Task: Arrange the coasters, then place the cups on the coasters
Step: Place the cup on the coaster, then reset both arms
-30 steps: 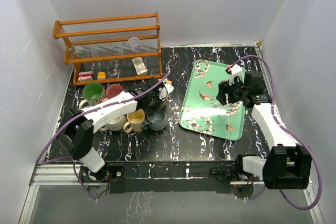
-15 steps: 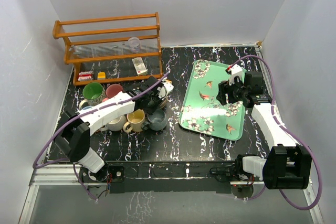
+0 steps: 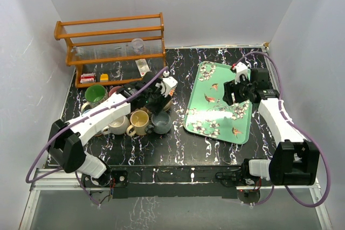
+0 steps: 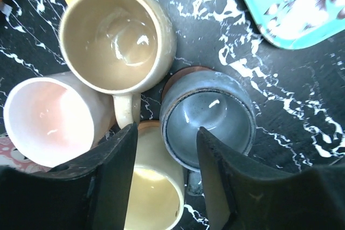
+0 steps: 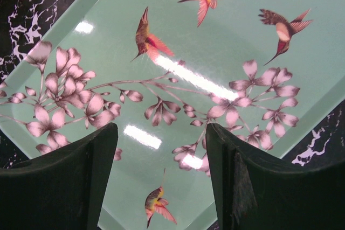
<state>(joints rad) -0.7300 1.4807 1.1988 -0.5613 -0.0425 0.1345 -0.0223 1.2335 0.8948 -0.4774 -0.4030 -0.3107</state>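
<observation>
On the black marble table point(image 3: 178, 149) one wooden rack point(image 3: 110, 36) stands at 11 o'clock and one green bird-patterned tray point(image 3: 207, 121) lies at 3 o'clock. The cups point(image 3: 139, 122) huddle at 9 o'clock of the tray, and the left arm point(image 3: 102, 114) lies across them, yet at least six can be counted from overhead. The left wrist view alone shows four packed close: tan mug point(image 4: 116, 36), pale pink mug point(image 4: 48, 119), grey mug point(image 4: 207, 117) and yellow mug point(image 4: 153, 192). There a brown coaster point(image 4: 180, 72) edge peeps from under the grey one, with the left gripper point(image 4: 167, 133) parted and empty above, while the right gripper point(image 5: 161, 133) hangs parted and empty over the tray
</observation>
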